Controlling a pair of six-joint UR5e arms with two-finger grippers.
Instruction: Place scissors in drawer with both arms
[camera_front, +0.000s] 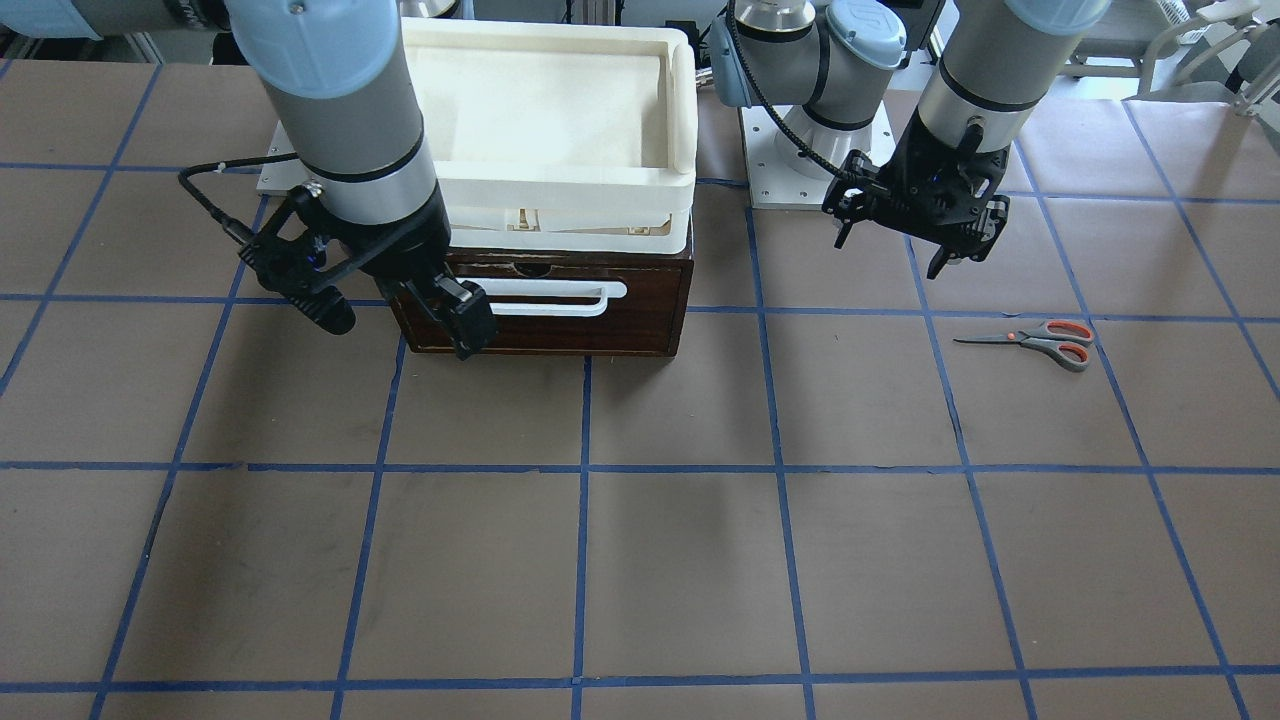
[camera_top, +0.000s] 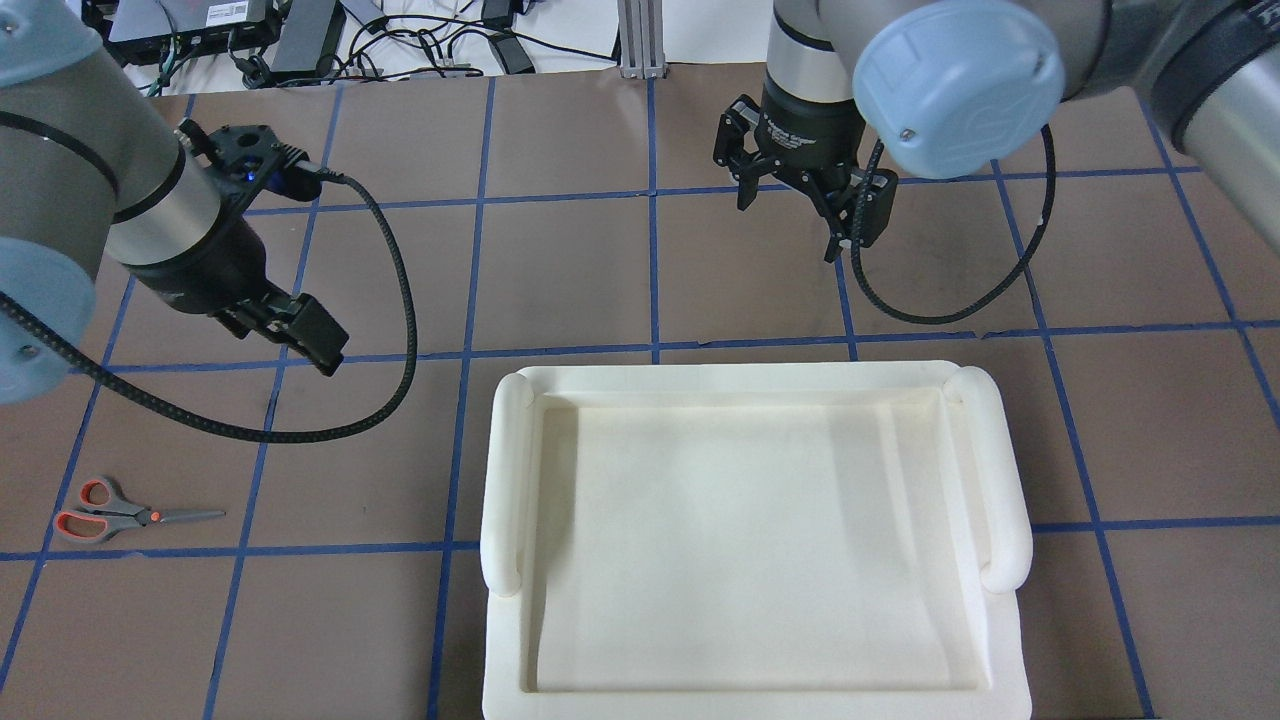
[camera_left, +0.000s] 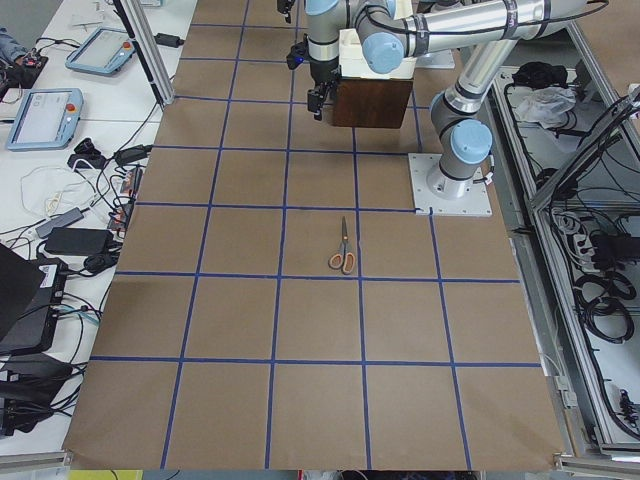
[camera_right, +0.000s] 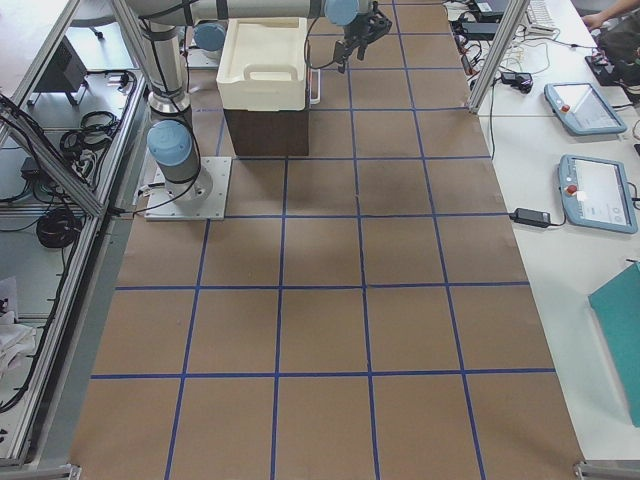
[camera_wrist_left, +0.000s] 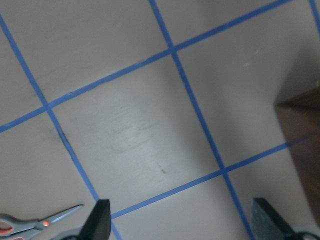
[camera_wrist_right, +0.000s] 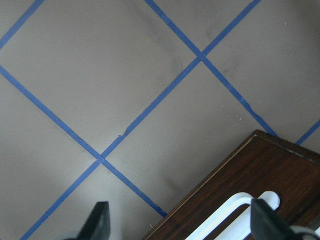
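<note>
Reaching for the white handle seems the step in hand: the right gripper, fingers apart, hangs just before the closed drawer and must next grasp and pull. The scissors lie well apart from the drawer, on its left; the left gripper, also spread, hovers between. The overhead view shows only the tray covering the drawer; the front-facing view shows its front.
</note>
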